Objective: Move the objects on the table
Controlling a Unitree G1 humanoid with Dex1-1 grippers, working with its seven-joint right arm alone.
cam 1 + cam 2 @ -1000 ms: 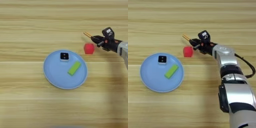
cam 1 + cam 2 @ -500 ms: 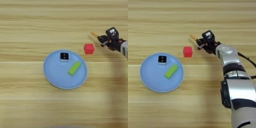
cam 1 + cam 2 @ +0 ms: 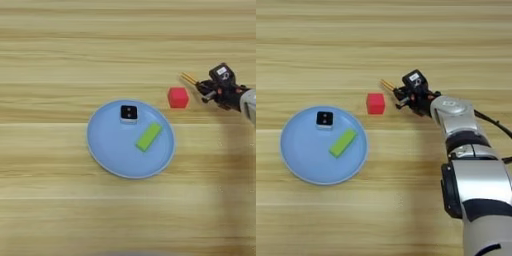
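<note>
Sitting square, red cube [image 3: 375, 103] on table [image 3: 406, 40].

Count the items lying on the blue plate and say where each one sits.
2. A small black-and-white block sits toward the far side of the blue plate, and a green bar lies tilted to its right, nearer the middle. Nothing seems hidden.

no tool held by right end effector [image 3: 402, 95]

We see the table [image 3: 60, 45] as light wood with matt grain stripes. The blue plate [image 3: 298, 160] looks smooth and faintly glossy, like plastic. The red cube [image 3: 375, 103] seems matt. Our right forearm [image 3: 453, 112] reads as silvery metal, its gripper [image 3: 404, 92] as black plastic.
</note>
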